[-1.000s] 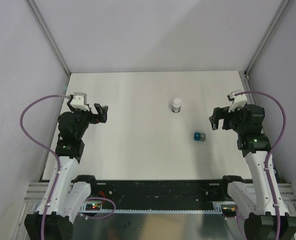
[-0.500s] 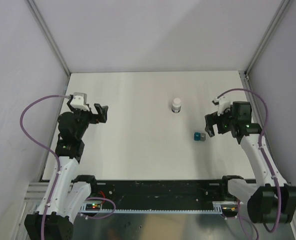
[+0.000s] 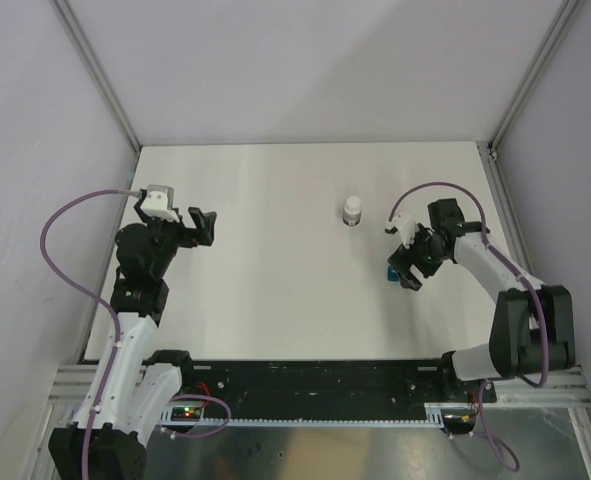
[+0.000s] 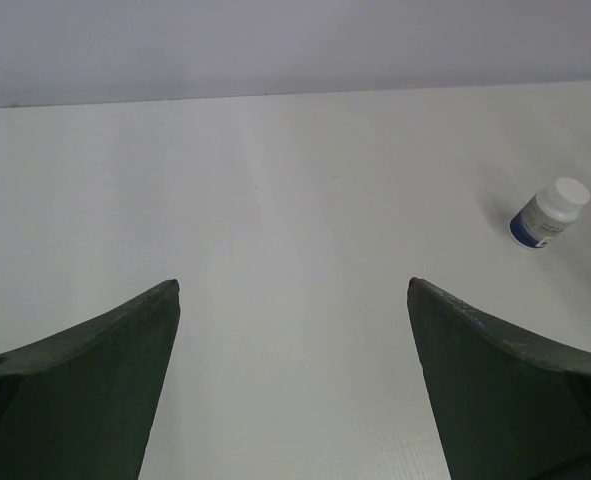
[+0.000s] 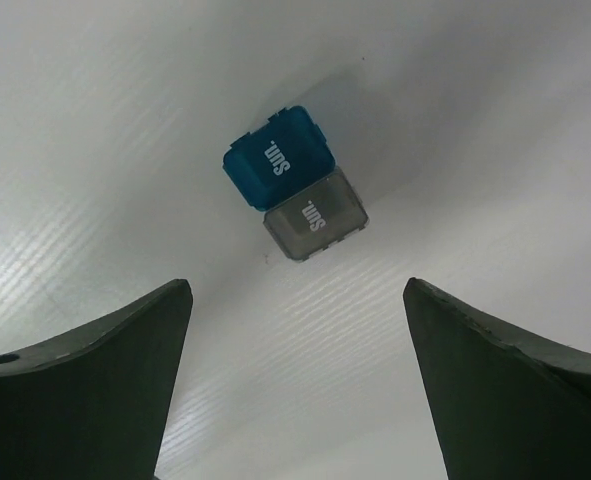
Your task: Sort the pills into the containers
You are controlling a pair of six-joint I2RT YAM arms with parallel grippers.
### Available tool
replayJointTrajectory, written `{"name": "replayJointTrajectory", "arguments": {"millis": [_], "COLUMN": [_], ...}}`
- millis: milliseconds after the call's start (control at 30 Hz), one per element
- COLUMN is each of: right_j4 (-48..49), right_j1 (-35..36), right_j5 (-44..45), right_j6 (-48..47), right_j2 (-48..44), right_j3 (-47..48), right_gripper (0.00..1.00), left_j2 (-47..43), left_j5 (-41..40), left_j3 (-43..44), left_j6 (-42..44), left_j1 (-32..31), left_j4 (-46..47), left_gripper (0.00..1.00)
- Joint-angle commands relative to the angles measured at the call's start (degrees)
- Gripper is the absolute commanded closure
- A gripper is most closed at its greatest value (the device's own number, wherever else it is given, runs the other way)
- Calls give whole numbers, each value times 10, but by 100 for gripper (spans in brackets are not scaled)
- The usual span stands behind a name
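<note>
The containers (image 5: 297, 190) are a tiny joined pair of closed cubes on the white table, one teal-blue (image 5: 278, 165) and one grey (image 5: 315, 215), each lid printed "SUN". My right gripper (image 5: 295, 285) hovers over them, open, with the pair just beyond its fingertips and nothing between them. In the top view that gripper (image 3: 407, 266) covers most of the pair; only a teal edge (image 3: 389, 272) shows. My left gripper (image 3: 200, 225) stands open and empty at the table's left side, also open in its wrist view (image 4: 293, 284). No pills are in view.
A small white capped bottle (image 3: 353, 210) stands upright behind and left of the containers, and appears far right in the left wrist view (image 4: 548, 212). The white table (image 3: 275, 200) is bounded by grey walls at the back and both sides.
My right arm has swung in from the table's right edge to the left, bringing its gripper down over the containers. The left arm has not moved.
</note>
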Motion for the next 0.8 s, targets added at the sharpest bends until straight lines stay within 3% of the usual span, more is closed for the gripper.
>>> {"name": "replayJointTrajectory", "arguments": {"millis": [0, 367, 633, 767], "right_j4": [-19, 4, 16, 5], "right_j1": [4, 27, 58, 85], "right_j5": [-1, 28, 32, 30], "right_j6": [-86, -126, -113, -87], "right_j2": [48, 151, 175, 176], "right_j3": [43, 64, 69, 72], "right_gripper": [8, 14, 27, 39], "left_j2": [2, 14, 14, 12], "left_j5": [12, 12, 14, 15], "left_j3": [1, 2, 1, 0], "left_j6": [9, 12, 13, 13], "left_j1": [-1, -1, -1, 0], "left_j4": [19, 19, 19, 19], "left_gripper": [2, 2, 2, 2]}}
